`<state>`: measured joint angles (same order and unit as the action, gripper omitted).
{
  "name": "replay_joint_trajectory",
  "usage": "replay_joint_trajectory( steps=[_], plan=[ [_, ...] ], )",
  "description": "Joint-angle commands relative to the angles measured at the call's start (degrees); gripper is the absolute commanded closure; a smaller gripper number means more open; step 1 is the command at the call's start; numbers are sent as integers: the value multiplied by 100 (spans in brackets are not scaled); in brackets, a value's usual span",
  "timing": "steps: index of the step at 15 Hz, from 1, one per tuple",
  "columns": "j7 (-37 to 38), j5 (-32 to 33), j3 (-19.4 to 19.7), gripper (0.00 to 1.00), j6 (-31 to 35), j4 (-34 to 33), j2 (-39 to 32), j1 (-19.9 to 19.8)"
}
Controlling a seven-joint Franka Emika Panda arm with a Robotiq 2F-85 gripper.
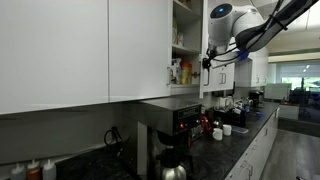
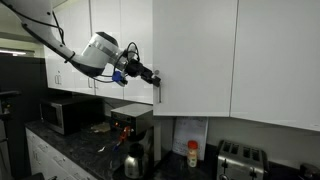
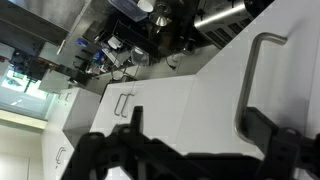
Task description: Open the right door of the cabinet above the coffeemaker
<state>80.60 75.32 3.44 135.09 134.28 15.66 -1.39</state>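
The white cabinet door (image 1: 140,45) above the black coffeemaker (image 1: 168,135) stands partly swung out, and shelves with bottles (image 1: 180,70) show behind it. My gripper (image 1: 207,62) is at the door's side edge in both exterior views (image 2: 152,78). In the wrist view the metal bar handle (image 3: 250,75) runs down the white door (image 3: 190,100), and its lower end sits just inside the right finger. My gripper (image 3: 200,130) is open, its dark fingers spread wide and not closed on the handle. The coffeemaker also shows below the door (image 2: 130,125).
A dark counter (image 1: 235,140) carries mugs and small items (image 1: 225,125). A microwave (image 2: 65,115), a toaster (image 2: 238,158) and a small bottle (image 2: 193,153) stand on it. Closed white cabinets (image 2: 275,55) flank the door. Sauce bottles (image 1: 35,170) stand at the near end.
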Motion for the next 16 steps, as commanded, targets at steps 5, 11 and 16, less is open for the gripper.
replay_joint_trajectory(
  steps=[5, 11, 16],
  plan=[
    [60, 246, 222, 0, -293, 120, 261, -424],
    [20, 245, 264, 0, -466, 251, 419, -510],
    [-113, 209, 304, 0, -852, 354, 573, -529]
  ],
)
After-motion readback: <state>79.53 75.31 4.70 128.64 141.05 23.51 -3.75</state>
